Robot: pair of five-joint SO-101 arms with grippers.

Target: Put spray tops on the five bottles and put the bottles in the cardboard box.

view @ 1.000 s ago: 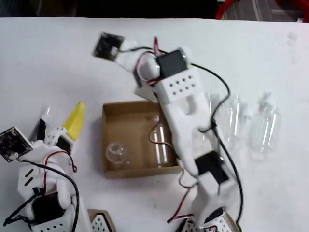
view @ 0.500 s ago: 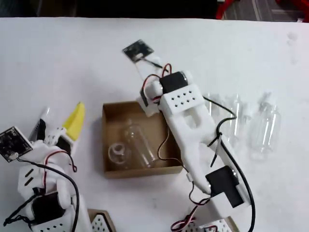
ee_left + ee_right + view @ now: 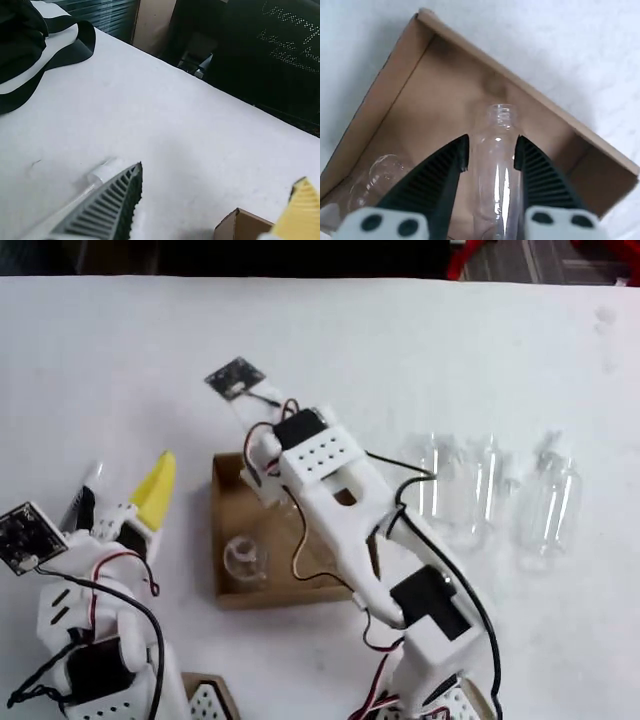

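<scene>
High view: a broad stretch of white tabletop lies between the open brown cardboard box at centre and the frame's top edge; my white right arm slants across the box; a clear plastic bottle stands in its left part; three clear ribbed bottles lie side by side to its right; the left gripper sits lower left, jaws spread.

Left wrist view: grey ribbed and yellow fingers stand wide apart; the box corner shows at the bottom; pale lettering on a dark panel upper right, unreadable to me.

Right wrist view: the right gripper is open over an open-necked clear bottle lying on the box floor.
</scene>
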